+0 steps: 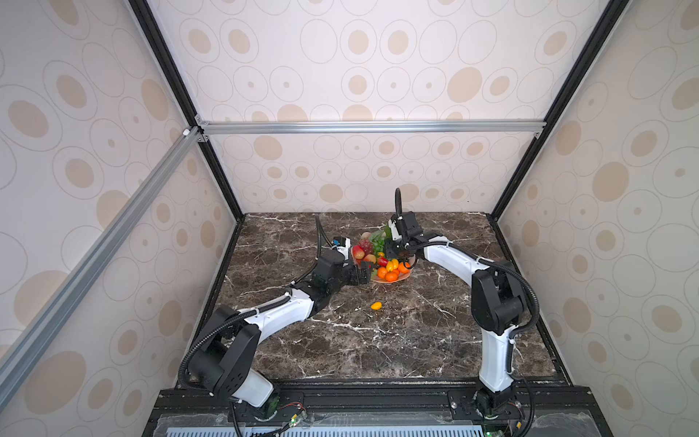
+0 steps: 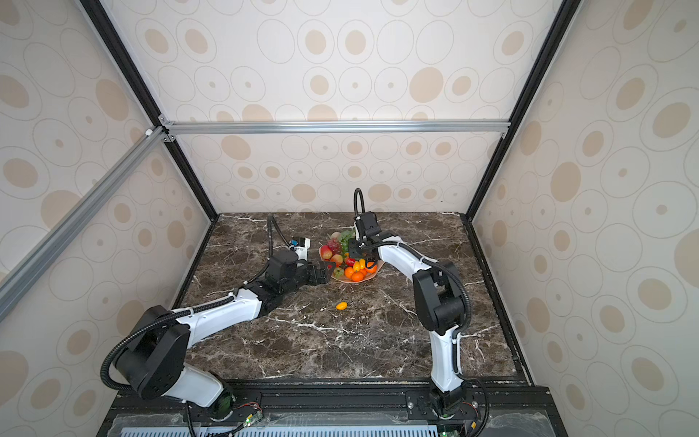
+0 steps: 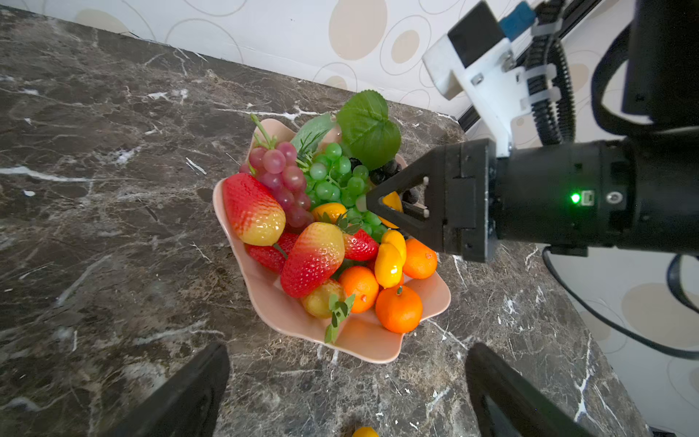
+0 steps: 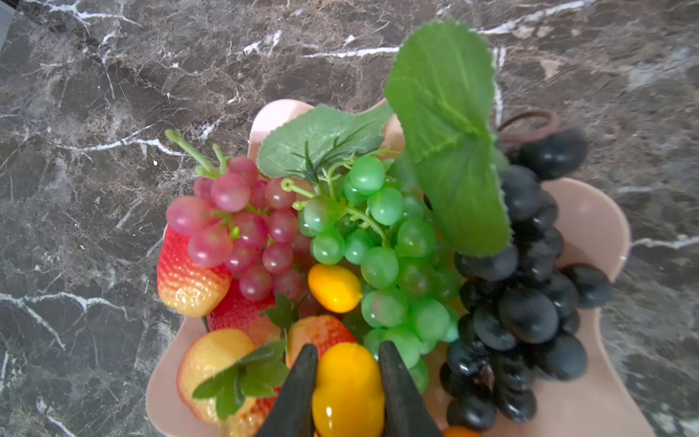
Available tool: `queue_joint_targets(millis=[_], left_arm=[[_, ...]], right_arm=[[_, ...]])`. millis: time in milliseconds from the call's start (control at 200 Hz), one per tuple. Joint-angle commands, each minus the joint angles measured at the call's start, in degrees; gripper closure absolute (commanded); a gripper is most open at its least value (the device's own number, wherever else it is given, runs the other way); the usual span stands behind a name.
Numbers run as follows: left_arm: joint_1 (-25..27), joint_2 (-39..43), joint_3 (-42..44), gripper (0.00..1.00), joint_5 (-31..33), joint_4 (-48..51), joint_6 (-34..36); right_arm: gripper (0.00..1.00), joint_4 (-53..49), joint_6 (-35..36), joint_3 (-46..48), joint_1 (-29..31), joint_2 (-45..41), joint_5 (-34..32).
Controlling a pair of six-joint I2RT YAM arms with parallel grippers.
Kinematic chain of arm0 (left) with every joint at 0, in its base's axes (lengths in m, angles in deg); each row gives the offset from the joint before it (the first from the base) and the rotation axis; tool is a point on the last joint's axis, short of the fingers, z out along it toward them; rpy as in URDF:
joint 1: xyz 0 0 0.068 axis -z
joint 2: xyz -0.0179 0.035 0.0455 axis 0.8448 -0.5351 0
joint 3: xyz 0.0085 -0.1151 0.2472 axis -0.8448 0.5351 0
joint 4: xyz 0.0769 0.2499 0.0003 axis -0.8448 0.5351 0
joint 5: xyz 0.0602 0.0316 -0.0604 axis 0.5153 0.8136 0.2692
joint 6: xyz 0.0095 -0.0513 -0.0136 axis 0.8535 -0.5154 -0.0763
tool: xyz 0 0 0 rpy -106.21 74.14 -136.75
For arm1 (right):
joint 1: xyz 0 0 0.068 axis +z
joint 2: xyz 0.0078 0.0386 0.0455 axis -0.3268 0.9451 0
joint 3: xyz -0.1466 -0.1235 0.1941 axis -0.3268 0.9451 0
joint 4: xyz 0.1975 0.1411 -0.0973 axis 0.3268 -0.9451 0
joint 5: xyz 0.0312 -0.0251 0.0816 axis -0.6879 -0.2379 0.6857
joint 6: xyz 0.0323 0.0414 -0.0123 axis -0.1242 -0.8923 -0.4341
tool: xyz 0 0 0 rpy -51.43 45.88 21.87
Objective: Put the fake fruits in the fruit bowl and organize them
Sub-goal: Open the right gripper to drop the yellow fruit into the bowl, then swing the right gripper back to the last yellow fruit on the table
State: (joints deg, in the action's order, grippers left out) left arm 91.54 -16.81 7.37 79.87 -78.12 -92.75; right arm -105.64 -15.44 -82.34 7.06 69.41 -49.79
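While left fingers (image 3: pixel 181 401) stand spread, right fingers (image 4: pixel 297 393) pinch a yellow oval (image 4: pixel 348 386) over the bowl (image 4: pixel 590 219).

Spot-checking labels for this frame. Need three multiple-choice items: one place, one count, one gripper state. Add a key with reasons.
1. Where is the loose oval relative to the fruit bowl?
A. inside it
B. on the table, on the side nearer the arm bases
C. behind it, by the back wall

2. How many grape bunches lie in the bowl?
A. one
B. two
C. three

3. The right gripper is:
A. open and empty
B. shut on a yellow oval
C. shut on nothing

Key:
1 B: both top views show it alone on the marble, nearer the arm bases than the bowl.
2 C: the right wrist view shows a red bunch, a green bunch and a black bunch.
3 B: the right wrist view shows the jaws against both sides of the yellow oval, above the bowl.
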Motion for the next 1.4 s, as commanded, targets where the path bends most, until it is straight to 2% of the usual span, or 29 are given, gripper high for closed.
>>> queue_joint_targets(millis=[0,95,370,640,875,1145,1285,1395], left_arm=[[-0.59,1.65,-0.88,0.02,0.2,0.63,-0.69],[-0.75,2.03,-0.77,0.02,0.14,0.94,-0.61],[-1.16,3.11,0.24,0.02,0.07,0.99,-0.61],[-1.22,6.11,1.33,0.02,-0.06,3.67,0.55],[-0.47,12.61,5.39,0.02,0.54,8.68,2.15],[2.01,20.24,13.11,0.02,1.01,11.72,0.55],[3.91,22.82,16.42,0.02,1.45,11.39,-0.68],[4.95,23.84,18.6,0.02,1.37,10.11,-1.69]], right_arm=[[0.72,-3.22,1.23,-2.95,-0.11,2.1,1.05],[0.7,-3.74,1.24,-3.86,-0.11,3.27,1.52],[0.56,-4.29,1.4,-5.27,-0.11,3.75,2.07],[0.51,-4.14,1.96,-3.71,-0.11,-1.55,1.11],[0.47,-0.31,0.1,8.08,1.95,-13.65,-2.26],[0.48,3.94,-6.07,27.79,9.96,-27.41,-9.32],[0.5,4.91,-7.14,33.7,14.28,-29.7,-8.97],[0.51,7.47,-3.79,35.87,16.04,-28.0,-3.67]])
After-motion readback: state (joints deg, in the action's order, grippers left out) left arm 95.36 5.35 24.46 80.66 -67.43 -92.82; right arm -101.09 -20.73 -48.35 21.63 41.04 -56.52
